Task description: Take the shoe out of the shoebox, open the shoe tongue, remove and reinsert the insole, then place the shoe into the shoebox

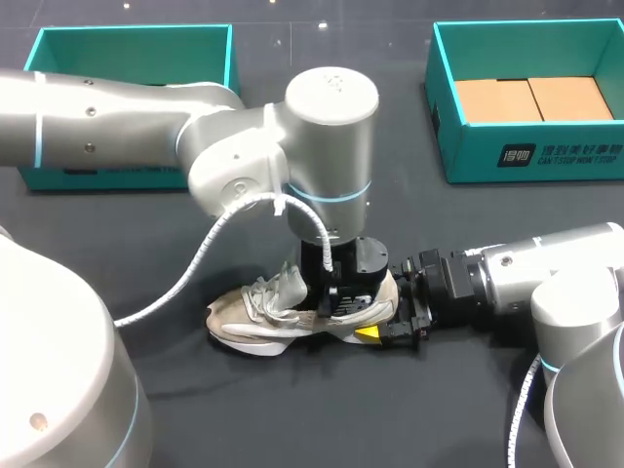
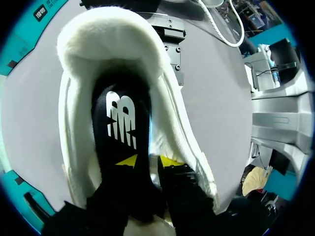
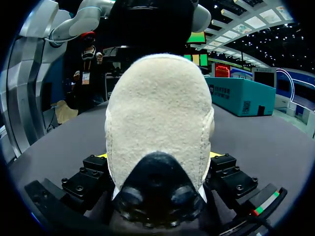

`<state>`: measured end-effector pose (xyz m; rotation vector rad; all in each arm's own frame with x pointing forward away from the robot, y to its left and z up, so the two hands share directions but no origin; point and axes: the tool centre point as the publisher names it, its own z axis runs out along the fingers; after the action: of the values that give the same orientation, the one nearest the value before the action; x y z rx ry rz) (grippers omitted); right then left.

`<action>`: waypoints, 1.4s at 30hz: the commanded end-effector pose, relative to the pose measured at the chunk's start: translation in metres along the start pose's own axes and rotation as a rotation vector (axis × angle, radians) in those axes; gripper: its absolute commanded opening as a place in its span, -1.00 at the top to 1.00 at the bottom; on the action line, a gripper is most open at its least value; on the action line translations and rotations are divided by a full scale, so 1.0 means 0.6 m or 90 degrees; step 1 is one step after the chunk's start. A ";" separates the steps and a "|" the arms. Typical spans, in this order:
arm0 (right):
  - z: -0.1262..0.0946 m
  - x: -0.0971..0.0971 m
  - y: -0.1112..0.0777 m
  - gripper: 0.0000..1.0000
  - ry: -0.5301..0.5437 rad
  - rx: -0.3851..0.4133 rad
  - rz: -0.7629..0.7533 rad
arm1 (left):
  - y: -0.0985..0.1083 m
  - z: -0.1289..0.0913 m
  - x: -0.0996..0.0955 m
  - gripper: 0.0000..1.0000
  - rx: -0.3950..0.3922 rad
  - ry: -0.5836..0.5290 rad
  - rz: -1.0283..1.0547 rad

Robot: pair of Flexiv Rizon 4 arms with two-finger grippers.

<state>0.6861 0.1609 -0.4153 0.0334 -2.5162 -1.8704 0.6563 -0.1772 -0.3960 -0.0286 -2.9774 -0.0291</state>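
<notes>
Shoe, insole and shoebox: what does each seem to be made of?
The shoe heel looks like fuzzy, matte cream suede or fleece. The insole seems smooth black foam or fabric, white print. The shoebox looks like teal cardboard, stiff straight walls.

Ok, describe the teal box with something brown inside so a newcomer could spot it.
On the dark table, two teal boxes sit along the far edge. Take the right box, at the far right corner. Unlike the other box, it shows two brown cardboard panels inside.
</notes>
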 end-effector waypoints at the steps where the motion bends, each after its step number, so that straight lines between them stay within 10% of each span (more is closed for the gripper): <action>1: 0.001 -0.002 -0.001 1.00 0.000 0.003 0.001 | 0.001 0.004 0.009 0.41 -0.001 -0.018 -0.002; 17: 0.001 -0.002 -0.001 1.00 0.000 0.003 0.001 | -0.008 0.026 -0.049 0.44 -0.028 -0.122 -0.057; 24: 0.001 -0.002 -0.001 1.00 0.000 0.003 0.001 | 0.002 0.022 -0.071 1.00 -0.033 -0.128 -0.072; 42: 0.001 -0.002 -0.001 1.00 0.000 0.003 0.001 | 0.039 -0.011 -0.049 1.00 0.042 -0.005 -0.032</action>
<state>0.6875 0.1614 -0.4149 0.0310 -2.5156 -1.8715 0.6834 -0.1690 -0.3963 0.0596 -2.9981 -0.0032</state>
